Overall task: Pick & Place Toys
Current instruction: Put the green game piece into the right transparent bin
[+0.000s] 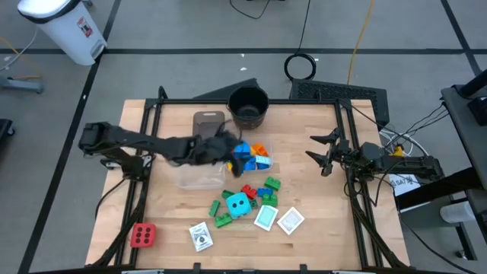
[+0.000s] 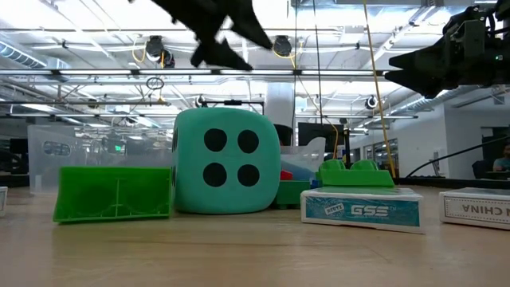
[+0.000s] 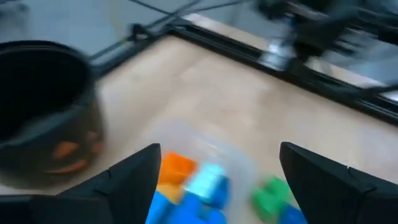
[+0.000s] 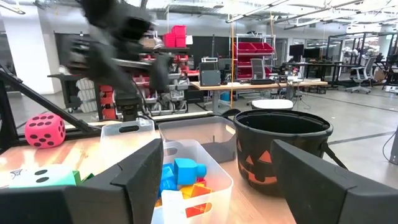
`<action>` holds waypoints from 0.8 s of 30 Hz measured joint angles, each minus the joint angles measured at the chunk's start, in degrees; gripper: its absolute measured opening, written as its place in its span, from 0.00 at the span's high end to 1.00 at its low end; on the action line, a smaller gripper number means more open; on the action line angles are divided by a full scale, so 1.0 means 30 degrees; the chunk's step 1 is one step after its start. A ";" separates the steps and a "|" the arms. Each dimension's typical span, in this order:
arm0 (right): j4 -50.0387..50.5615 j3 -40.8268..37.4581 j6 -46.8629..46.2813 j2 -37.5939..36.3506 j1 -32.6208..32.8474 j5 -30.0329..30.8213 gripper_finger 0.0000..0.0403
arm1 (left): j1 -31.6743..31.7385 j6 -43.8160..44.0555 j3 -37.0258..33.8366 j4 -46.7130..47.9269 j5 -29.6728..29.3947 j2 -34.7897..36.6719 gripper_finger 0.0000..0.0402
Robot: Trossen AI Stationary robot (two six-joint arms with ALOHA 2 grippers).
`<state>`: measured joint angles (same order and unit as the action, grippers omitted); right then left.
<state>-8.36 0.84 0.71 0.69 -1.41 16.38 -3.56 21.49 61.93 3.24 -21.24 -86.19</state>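
Note:
My left gripper [image 1: 228, 149] hangs open and empty above the table's middle, over a clear tub [image 1: 253, 157] that holds blue and orange blocks [image 3: 186, 180]. It also shows at the top of the low view [image 2: 219, 32]. A cyan dotted cube [image 1: 239, 204] rests on the table with green blocks [image 1: 222, 221] and red blocks [image 1: 249, 190] around it. A red dotted cube [image 1: 143, 235] sits at the near left. Three white-bordered cards [image 1: 265, 218] lie near the front. My right gripper [image 1: 323, 156] waits open and empty at the right, raised off the table.
A black round pot [image 1: 248, 106] stands at the far middle, beside the left gripper's path. One more clear tub lies by the left arm, and a dark grey one farther back [image 1: 209, 122]. Bare wood shows between the block tub and the right gripper [image 1: 297, 152].

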 joint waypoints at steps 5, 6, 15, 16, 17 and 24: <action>-0.0006 -0.0003 0.0000 0.0000 0.0002 0.0007 0.34 | -0.3418 0.1350 0.0000 0.2092 0.0611 0.0648 0.22; -0.0006 0.0001 0.0000 0.0004 0.0003 0.0000 0.34 | -0.4167 0.1907 0.0000 0.2404 0.0776 0.0648 0.24; -0.0013 -0.0001 0.0002 0.0007 0.0006 0.0000 0.34 | -0.9372 1.2035 -0.0001 0.4883 0.0609 -0.0679 0.32; -0.0035 -0.0001 0.0001 0.0000 0.0001 0.0000 0.34 | -0.9703 1.2829 0.0000 0.5165 0.0585 -0.0931 0.33; -0.0020 0.0001 0.0000 0.0000 0.0003 0.0004 0.34 | -0.9981 1.3397 0.0000 0.5548 0.0575 -0.1216 0.34; -0.0036 0.0001 0.0000 0.0000 0.0005 0.0006 0.34 | -1.0373 1.6340 -0.0007 0.7970 0.1221 -0.2672 0.40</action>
<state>-8.47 0.84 0.71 0.69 -1.39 16.40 -34.68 70.51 61.91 27.15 -17.58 -94.21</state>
